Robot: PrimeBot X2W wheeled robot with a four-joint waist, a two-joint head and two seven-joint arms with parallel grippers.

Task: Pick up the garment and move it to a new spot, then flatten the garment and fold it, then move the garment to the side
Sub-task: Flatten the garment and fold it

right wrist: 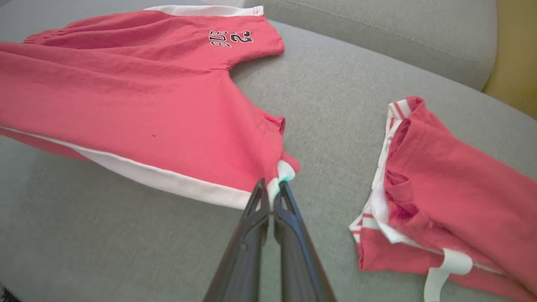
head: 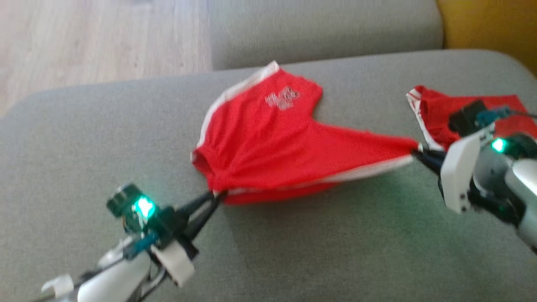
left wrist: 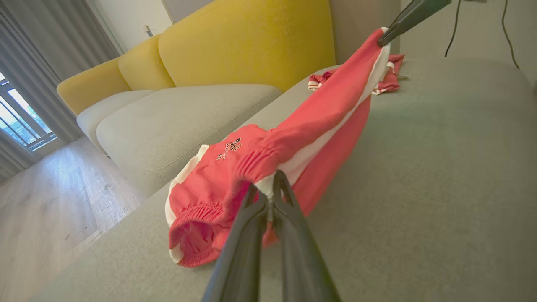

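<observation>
pinching opposite ends of the red shorts [head: 268,142], left claw [head: 216,195] and right claw [head: 417,152] should pull evenly, laying them flat on the cushion [head: 84,167], apart from the folded garment [head: 461,107].

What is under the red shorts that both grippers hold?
Under the red shorts lies the grey cushion. The edge stretched between the left gripper and the right gripper hangs above it, shadow beneath. The far part lies flat, so the cushion there is covered.

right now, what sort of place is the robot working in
Most likely a home living room: the red shorts are stretched over a grey sofa seat, with yellow back cushions, a wooden floor and curtains by a window.
</observation>
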